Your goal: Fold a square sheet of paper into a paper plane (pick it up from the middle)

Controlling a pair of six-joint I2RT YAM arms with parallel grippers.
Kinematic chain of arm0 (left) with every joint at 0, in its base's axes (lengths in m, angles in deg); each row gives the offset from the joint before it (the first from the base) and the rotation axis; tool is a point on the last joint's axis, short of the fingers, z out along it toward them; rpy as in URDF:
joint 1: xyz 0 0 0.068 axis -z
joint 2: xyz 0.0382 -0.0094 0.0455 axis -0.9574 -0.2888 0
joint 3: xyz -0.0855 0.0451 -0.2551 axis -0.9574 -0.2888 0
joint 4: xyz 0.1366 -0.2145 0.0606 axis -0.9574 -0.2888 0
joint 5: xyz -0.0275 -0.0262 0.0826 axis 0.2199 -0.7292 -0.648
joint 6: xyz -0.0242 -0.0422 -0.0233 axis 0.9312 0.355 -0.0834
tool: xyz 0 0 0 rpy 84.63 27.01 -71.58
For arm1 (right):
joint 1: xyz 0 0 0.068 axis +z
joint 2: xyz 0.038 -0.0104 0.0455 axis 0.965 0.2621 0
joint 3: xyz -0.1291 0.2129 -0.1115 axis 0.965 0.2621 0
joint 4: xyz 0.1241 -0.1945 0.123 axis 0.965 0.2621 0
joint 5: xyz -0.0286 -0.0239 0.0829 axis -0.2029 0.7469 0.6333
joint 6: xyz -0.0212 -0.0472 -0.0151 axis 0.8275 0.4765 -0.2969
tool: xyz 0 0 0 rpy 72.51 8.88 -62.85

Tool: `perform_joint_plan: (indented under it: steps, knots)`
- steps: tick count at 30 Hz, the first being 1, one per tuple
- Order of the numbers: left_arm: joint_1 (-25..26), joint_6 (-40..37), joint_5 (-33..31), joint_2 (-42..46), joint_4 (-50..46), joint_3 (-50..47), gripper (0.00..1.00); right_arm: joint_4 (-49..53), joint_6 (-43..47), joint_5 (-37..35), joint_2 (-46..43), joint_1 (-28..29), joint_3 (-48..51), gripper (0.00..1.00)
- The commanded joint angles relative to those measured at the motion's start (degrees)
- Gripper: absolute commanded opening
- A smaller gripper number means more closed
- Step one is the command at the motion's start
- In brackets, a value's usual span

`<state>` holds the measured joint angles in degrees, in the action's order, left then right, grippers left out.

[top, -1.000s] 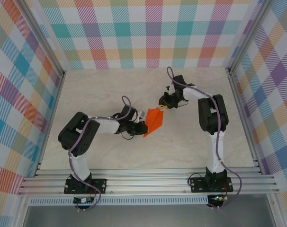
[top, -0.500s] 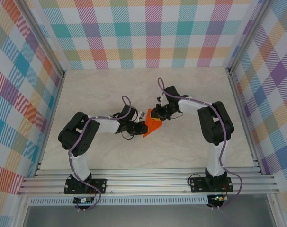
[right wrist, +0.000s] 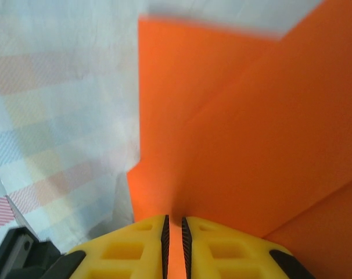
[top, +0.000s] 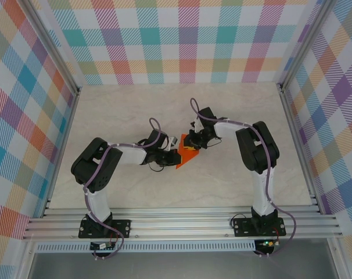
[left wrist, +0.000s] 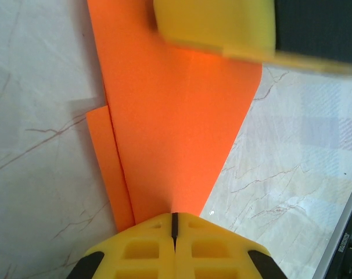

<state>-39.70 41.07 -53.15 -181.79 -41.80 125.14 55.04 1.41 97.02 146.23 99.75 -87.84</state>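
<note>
While only left tool (left wrist: pixel 174 220) clamps the orange paper (left wrist: pixel 176 133), it's creased and layered, no finished plane yet.

The paper (left wrist: pixel 182 145) is matt, smooth, sharply creased. The fingers (left wrist: pixel 141 253) are moulded plastic with a faint sheen. The table (top: pixel 222 180) looks like smooth marble; the rails (top: pixel 182 224) at 6 o'clock are brushed metal.
</note>
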Motion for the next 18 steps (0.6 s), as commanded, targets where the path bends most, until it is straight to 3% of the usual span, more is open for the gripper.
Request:
perform_joint_plan:
  steps: [1,10,18]
  knots:
    - [1.0,0.3,-4.8,-2.9,-11.1,-5.2,0.00,0.3,1.1,-6.5,3.1,-4.4,-2.9,0.17]
    - [3.7,4.7,-5.2,0.7,-9.0,-8.8,0.00,2.9,3.8,-3.7,2.9,-7.3,-7.6,0.20]
    - [7.3,9.7,-7.9,7.6,-9.4,-8.7,0.04,1.5,4.5,-1.7,-9.3,-7.3,2.5,0.30]
